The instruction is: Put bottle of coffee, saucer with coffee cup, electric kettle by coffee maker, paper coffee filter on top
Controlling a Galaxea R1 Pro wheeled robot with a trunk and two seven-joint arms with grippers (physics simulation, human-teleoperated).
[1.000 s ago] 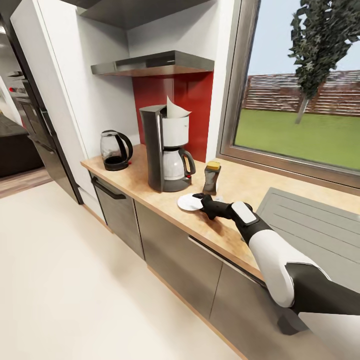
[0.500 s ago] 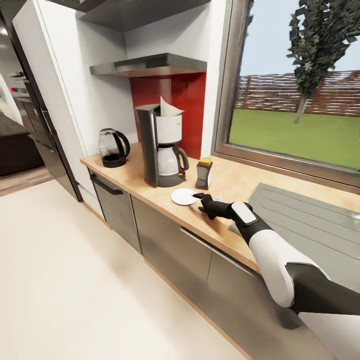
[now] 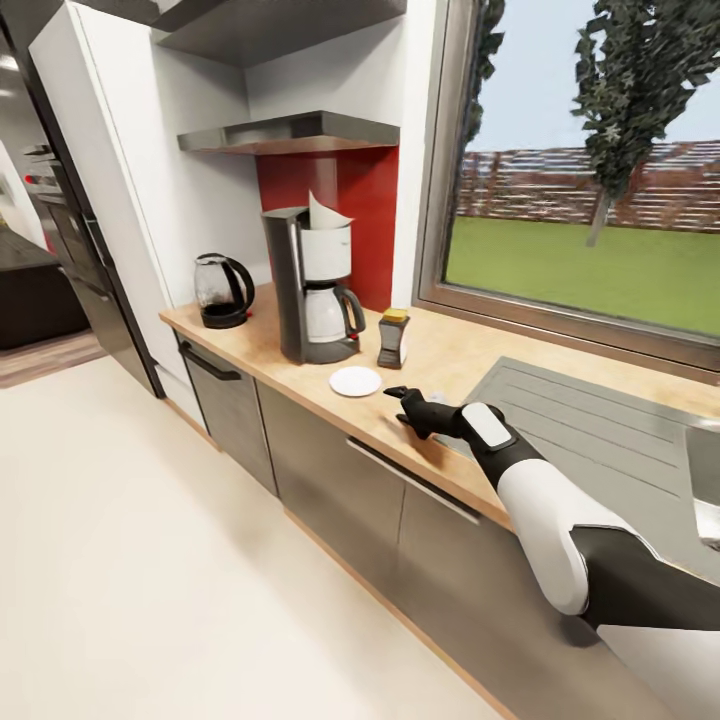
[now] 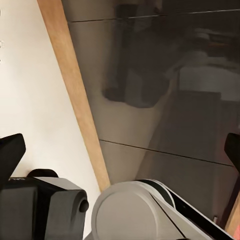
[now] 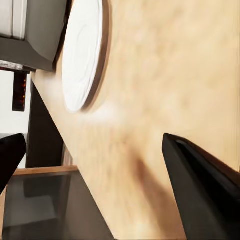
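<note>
Right arm outstretched over countertop (image 3: 470,365), right gripper (image 3: 398,404) released, jaws spread, empty. One saucer (image 3: 355,381) just beyond fingertips, apart. One bottle of coffee (image 3: 392,338), one coffee maker (image 3: 305,285), one electric kettle (image 3: 222,291) farther beyond. Left gripper (image 4: 120,165) spread.

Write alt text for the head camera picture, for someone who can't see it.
A robot's right gripper hovers open above a wood-look countertop, just short of an empty white saucer. Behind the saucer stand a coffee maker with a paper filter, a coffee bottle and a glass kettle.
</note>
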